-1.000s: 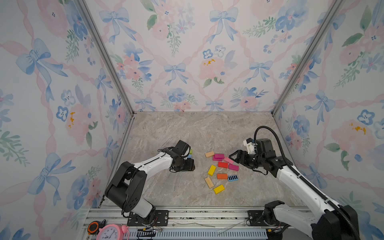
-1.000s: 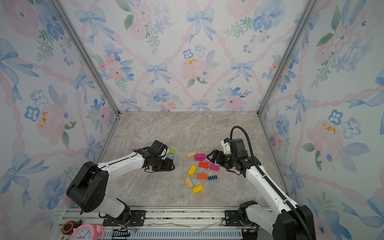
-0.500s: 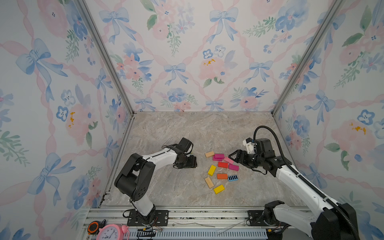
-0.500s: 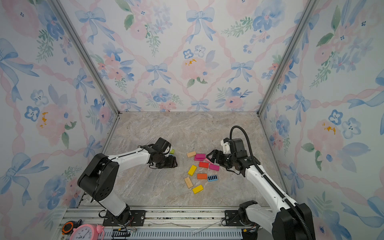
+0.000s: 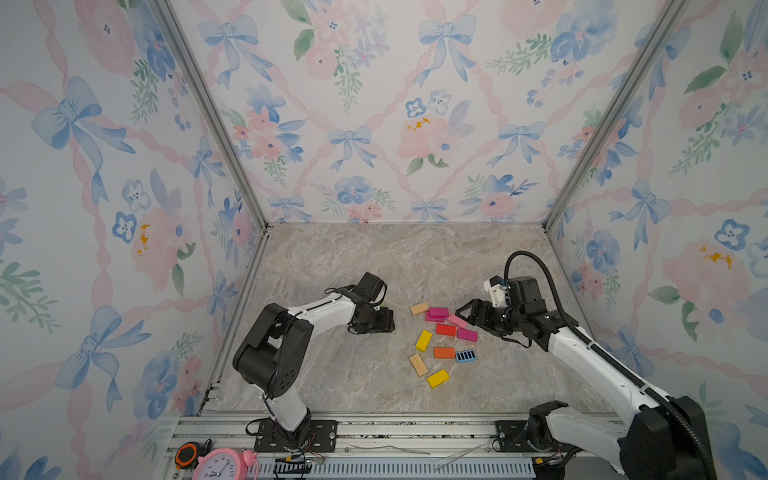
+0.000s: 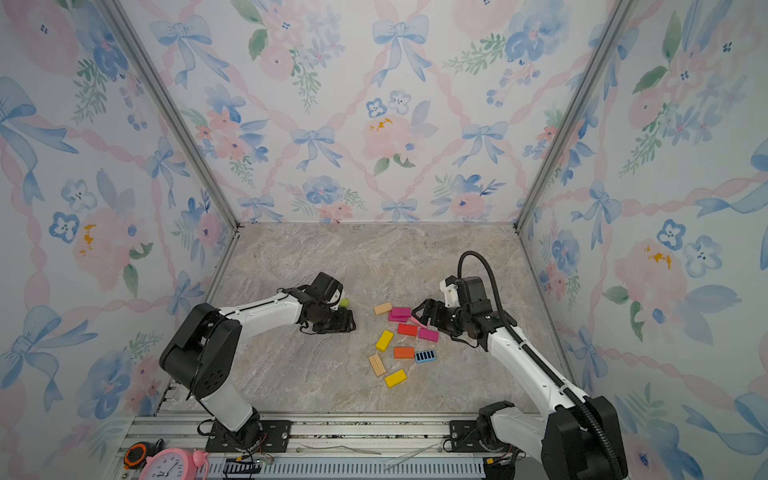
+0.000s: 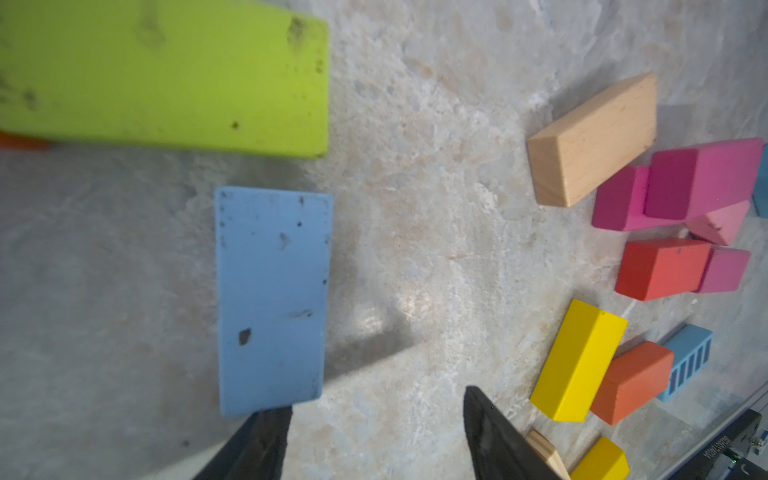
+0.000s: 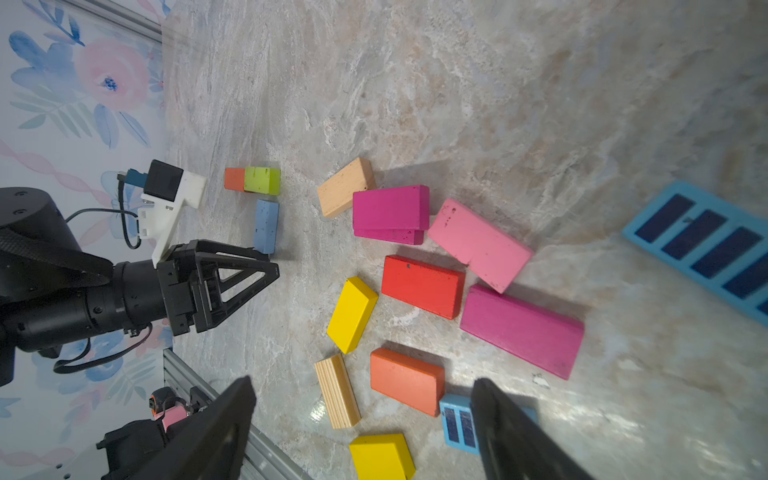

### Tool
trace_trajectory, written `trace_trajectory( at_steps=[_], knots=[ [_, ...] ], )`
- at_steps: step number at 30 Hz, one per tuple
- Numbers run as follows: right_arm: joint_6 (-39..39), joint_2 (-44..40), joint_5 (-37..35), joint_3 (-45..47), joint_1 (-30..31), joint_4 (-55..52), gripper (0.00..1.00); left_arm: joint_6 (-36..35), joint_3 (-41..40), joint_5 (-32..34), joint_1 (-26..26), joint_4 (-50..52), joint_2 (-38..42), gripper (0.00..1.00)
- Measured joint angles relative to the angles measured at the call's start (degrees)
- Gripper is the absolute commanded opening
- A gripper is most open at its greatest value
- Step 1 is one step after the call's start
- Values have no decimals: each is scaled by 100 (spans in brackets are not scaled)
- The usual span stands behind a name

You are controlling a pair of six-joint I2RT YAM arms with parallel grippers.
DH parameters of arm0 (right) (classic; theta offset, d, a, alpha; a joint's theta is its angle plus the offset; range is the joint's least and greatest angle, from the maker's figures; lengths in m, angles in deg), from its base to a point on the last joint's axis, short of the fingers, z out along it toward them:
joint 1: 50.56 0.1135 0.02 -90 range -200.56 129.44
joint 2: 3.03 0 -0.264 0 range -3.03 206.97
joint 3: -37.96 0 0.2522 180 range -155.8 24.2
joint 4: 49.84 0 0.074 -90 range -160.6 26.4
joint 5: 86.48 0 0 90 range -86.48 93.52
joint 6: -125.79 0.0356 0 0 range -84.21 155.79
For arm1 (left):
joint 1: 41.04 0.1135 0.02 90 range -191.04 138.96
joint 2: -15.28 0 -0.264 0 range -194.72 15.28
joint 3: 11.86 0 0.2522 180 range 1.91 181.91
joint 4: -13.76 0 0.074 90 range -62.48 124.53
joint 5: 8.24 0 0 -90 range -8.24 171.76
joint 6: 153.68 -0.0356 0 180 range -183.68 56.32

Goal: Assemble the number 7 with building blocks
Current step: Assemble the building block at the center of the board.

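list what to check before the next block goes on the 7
1. left pincer open and empty: ok
2. left pincer clear of the light blue block: cannot tell, one finger overlaps its end in the left wrist view
3. orange block and green block touching end to end: ok
4. light blue block joined to green block: not ok, a gap shows
5. right pincer open and empty: ok
6. number 7 complete: not ok, only three blocks laid
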Motion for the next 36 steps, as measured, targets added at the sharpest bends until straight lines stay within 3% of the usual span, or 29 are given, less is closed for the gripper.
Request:
trace_trajectory(
  at_steps=[28, 36],
  knots=[
    [2, 103, 13, 28, 0, 136, 84, -42, 175, -68, -26, -13, -144, 69],
    [-2, 111, 15, 26, -22, 127, 84, -63, 332, -52, -669, 105, 66, 68]
  ],
)
